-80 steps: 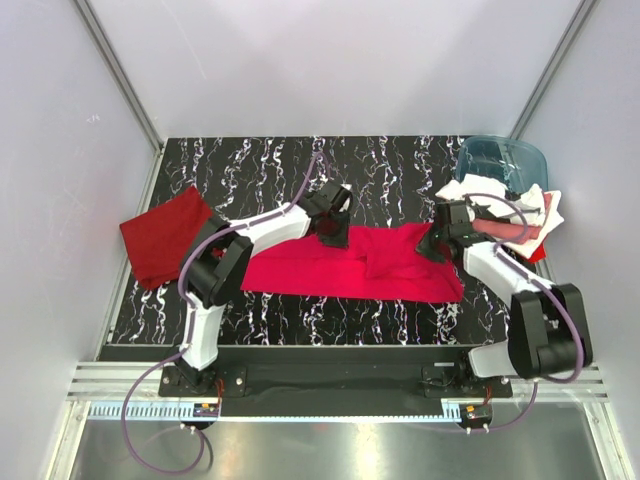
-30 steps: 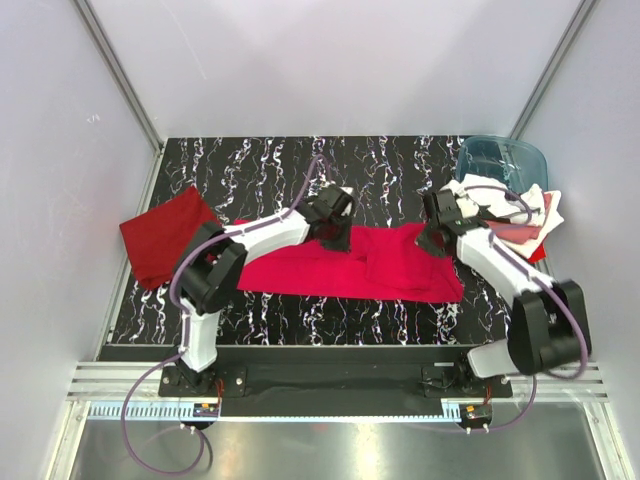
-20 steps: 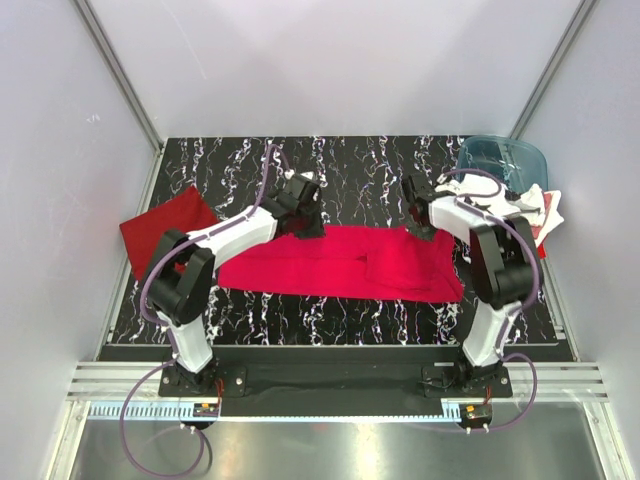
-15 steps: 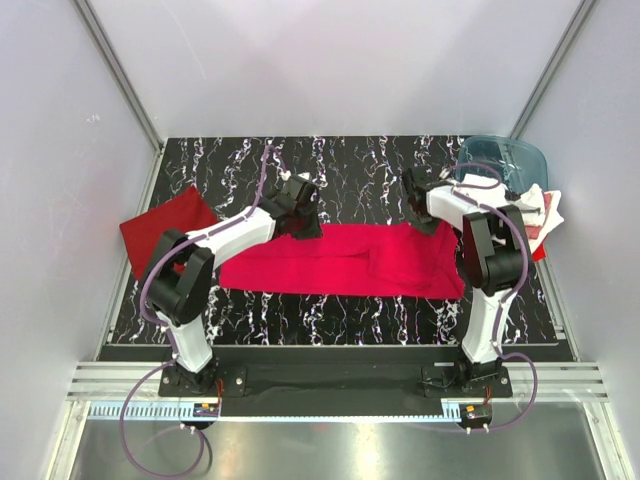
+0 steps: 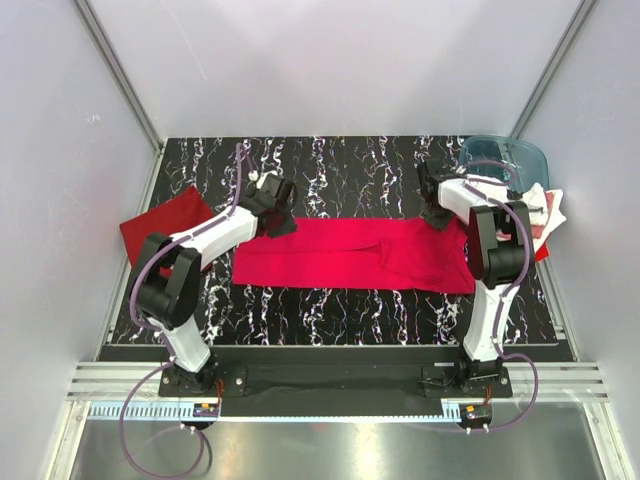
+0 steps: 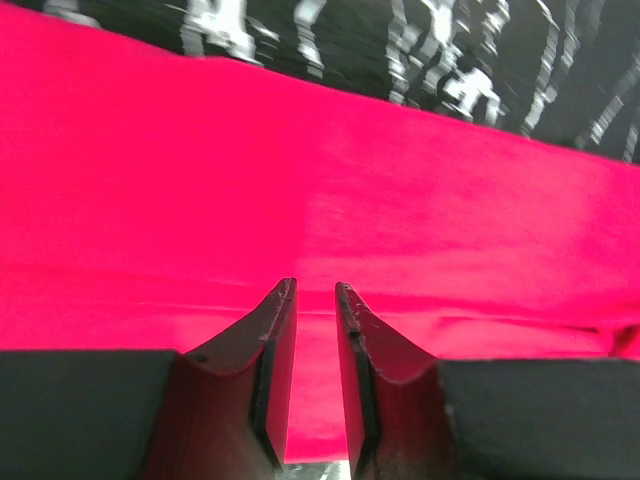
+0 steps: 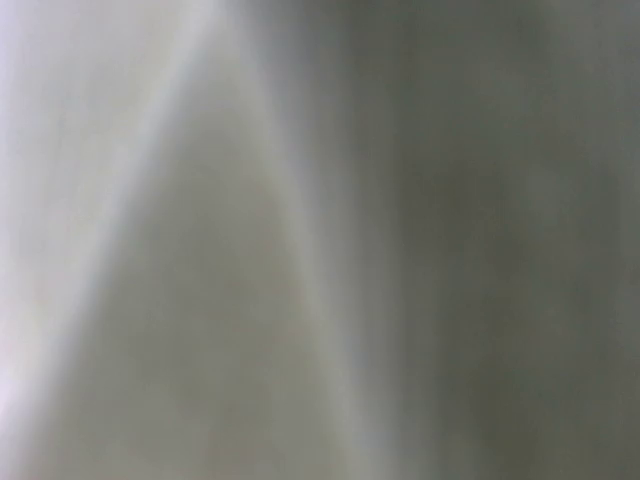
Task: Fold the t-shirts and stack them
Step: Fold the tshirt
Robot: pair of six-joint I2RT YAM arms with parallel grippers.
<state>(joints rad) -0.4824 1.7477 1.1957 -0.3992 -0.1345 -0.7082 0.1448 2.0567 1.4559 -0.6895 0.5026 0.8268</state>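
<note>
Done: dark red shirt (image 5: 160, 238) folded, far left | now: crimson shirt (image 5: 350, 257) a long band mid-table | left gripper (image 6: 315, 290) nearly closed, empty above its far-left corner | right gripper (image 5: 437, 213) at far-right corner, grip unreadable | left: pile (image 5: 532, 213) at right

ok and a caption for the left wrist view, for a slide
Left claw, fingers a narrow gap apart, over the crimson shirt, marbled table beyond its far edge.

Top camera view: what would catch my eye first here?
A crimson t-shirt lies in a long band across the black marbled table, the left gripper and right gripper at its far corners. A darker red shirt lies at the left edge; more shirts are heaped by a blue tub, far right.
</note>
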